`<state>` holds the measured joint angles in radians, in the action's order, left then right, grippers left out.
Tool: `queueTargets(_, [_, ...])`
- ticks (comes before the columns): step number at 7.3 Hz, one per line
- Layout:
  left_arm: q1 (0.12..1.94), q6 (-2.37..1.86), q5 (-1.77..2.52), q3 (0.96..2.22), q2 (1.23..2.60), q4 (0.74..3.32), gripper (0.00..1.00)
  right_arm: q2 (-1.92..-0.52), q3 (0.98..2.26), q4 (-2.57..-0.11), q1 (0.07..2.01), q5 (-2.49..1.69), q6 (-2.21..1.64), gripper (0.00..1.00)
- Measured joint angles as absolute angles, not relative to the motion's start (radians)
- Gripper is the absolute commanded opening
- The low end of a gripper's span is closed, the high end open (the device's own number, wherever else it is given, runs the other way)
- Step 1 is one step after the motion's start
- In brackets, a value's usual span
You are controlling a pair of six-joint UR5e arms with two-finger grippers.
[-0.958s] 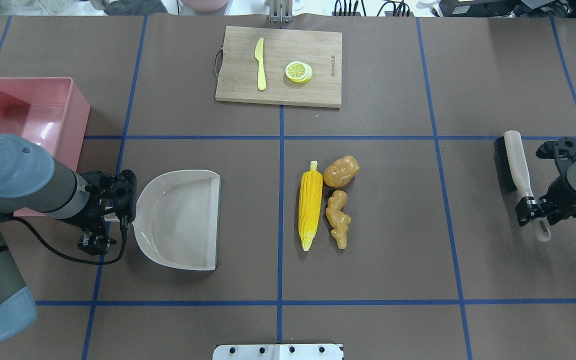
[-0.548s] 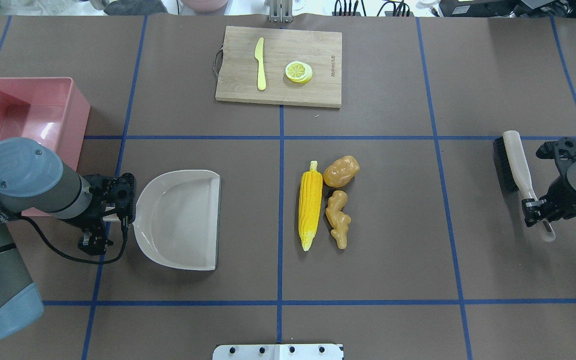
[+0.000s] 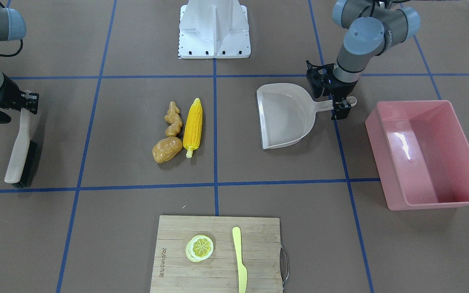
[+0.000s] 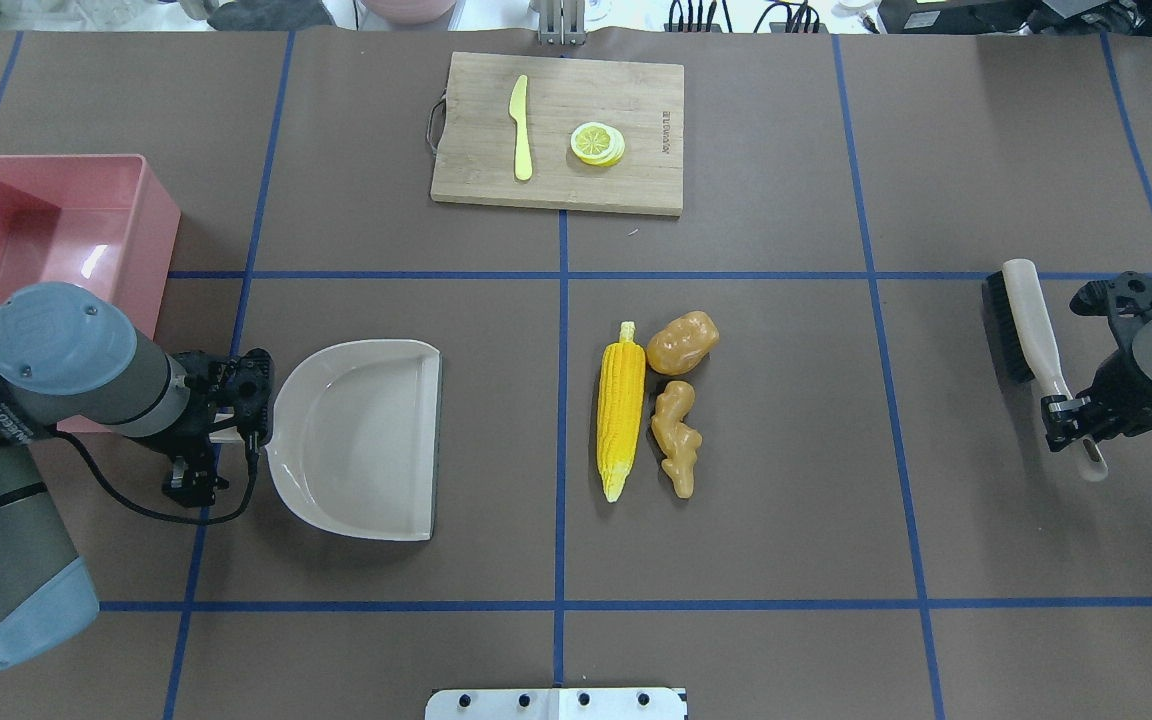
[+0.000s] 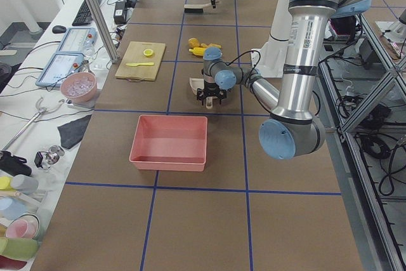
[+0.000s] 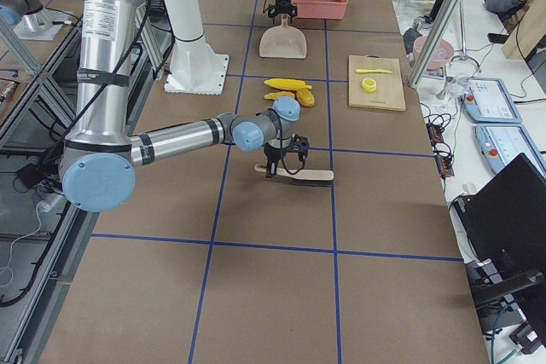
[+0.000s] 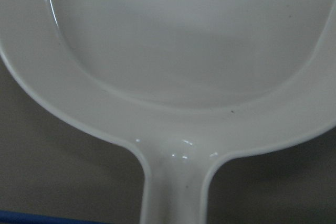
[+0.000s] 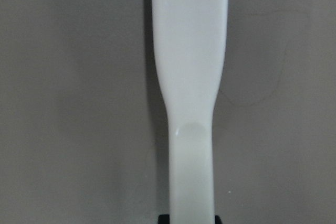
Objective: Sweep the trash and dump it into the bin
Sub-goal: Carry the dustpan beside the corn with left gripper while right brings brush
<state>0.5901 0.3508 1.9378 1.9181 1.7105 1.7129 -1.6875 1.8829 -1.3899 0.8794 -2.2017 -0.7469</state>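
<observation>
The trash lies mid-table: a yellow corn cob [image 4: 621,410], a tan ginger root [image 4: 676,435] and a brown potato [image 4: 683,342], close together; the front-facing view also shows the corn [image 3: 193,124]. The pink bin [image 4: 161,200] stands at the far left, empty. My left gripper [image 4: 231,437] is open above the handle of the beige dustpan [image 4: 356,440], which rests flat, mouth toward the trash. My right gripper [image 4: 1071,412] is shut on the white handle of a black-bristled brush [image 4: 1026,320] at the far right.
A wooden cutting board [image 4: 636,90] lies at the back centre with a pale yellow knife [image 4: 521,128] and a lemon slice [image 4: 597,143] on it. A white mount plate [image 4: 556,703] sits at the near edge. Blue tape lines grid the brown table.
My left gripper has come down toward the dustpan's handle while the dustpan stayed put. My right gripper has closed on the brush handle, and the brush has turned slightly.
</observation>
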Motion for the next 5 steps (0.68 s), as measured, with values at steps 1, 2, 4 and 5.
queueTargets(1, [0.59, 0.352, 1.941, 1.904, 1.714, 1.718, 0.47, -1.675, 1.887, -1.39, 0.881, -2.202, -0.747, 0.0])
queueTargets(2, [0.589, 0.352, 1.943, 1.893, 1.718, 1.719, 0.2, -1.659, 1.893, -1.39, 0.881, -2.203, -0.747, 0.0])
queueTargets(4, [0.595, 0.353, 1.956, 1.888, 1.717, 1.717, 0.0, -1.615, 1.899, -1.39, 0.881, -2.205, -0.748, 0.0])
queueTargets(5, [0.616, 0.364, 1.985, 1.892, 1.713, 1.714, 0.0, -1.588, 1.899, -1.391, 0.881, -2.206, -0.752, 0.0])
